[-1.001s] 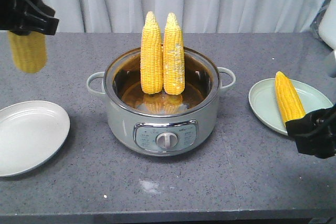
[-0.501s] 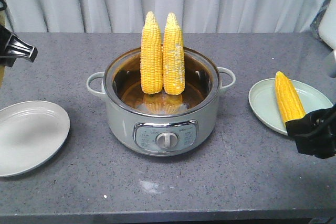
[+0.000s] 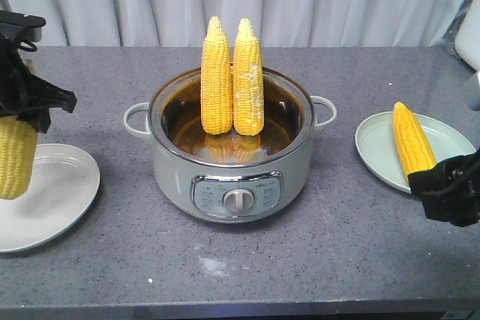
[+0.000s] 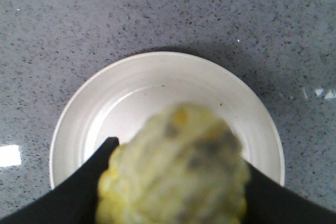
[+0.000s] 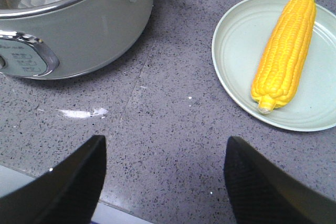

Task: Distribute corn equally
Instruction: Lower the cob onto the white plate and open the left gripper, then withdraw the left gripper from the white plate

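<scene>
One cooker pot [image 3: 232, 177]. Two plates flank it: white plate [image 3: 56, 192] to its left, green plate [image 3: 450, 144] to its right. Four corn cobs: two stand upright inside the pot [image 3: 216, 80] [image 3: 248, 80], one lies on the green plate [image 3: 411, 140], and one hangs over the white plate [image 3: 15, 159], clamped by the left gripper [image 3: 26, 106]. The right gripper [image 5: 163, 182], right of the pot, has its fingers spread apart.

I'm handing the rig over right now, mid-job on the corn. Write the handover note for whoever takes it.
Left end effector: shut on one cob, hanging it vertically over the white plate, not set down.
Right end effector: open, empty, above the table beside the green plate.
Done: a second cob lies on the green plate.
Left: lay the held one down, then likely move the two cobs standing in the pot, one to each plate.
</scene>
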`<state>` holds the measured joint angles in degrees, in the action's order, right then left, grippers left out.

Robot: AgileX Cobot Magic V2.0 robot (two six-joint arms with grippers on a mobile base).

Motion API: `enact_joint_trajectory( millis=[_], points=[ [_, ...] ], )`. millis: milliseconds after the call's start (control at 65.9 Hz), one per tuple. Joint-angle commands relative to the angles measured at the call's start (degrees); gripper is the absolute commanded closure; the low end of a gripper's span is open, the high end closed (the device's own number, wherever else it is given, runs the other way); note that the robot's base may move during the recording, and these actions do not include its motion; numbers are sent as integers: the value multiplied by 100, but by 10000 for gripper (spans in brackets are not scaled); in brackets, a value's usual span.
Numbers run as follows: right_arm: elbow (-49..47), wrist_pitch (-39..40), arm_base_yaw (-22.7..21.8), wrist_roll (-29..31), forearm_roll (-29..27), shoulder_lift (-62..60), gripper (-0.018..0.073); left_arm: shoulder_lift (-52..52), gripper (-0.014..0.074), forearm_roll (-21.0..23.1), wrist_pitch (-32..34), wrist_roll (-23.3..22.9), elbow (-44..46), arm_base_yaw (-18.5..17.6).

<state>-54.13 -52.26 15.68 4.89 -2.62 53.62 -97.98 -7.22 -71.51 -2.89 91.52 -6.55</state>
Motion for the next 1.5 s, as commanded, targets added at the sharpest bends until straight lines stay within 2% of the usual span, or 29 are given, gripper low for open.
enact_joint_trajectory(
  millis=[0, 470, 576, 804, 940, 1198, 1487],
  points=[
    [-155, 288, 14, 23, 4, -63, 83, 114, 351, 63, -26, 21, 13, 24],
    [-155, 283, 14, 23, 4, -63, 83, -464, 332, 76, -26, 21, -22, 24],
    [-155, 284, 14, 23, 4, -63, 83, -515, 280, 69, -26, 36, -22, 24],
    [-155, 285, 14, 23, 4, -63, 83, -519, 108, 74, -26, 49, -22, 24],
    [-155, 285, 14, 23, 4, -63, 83, -519, 52, 74, -26, 49, -22, 24],
    [-155, 290, 14, 23, 4, -63, 83, -400, 52, 69, -26, 122, -11, 24],
    [-155, 290, 14, 23, 4, -63, 83, 245, 52, 75, 276, 381, -11, 18]
  ],
)
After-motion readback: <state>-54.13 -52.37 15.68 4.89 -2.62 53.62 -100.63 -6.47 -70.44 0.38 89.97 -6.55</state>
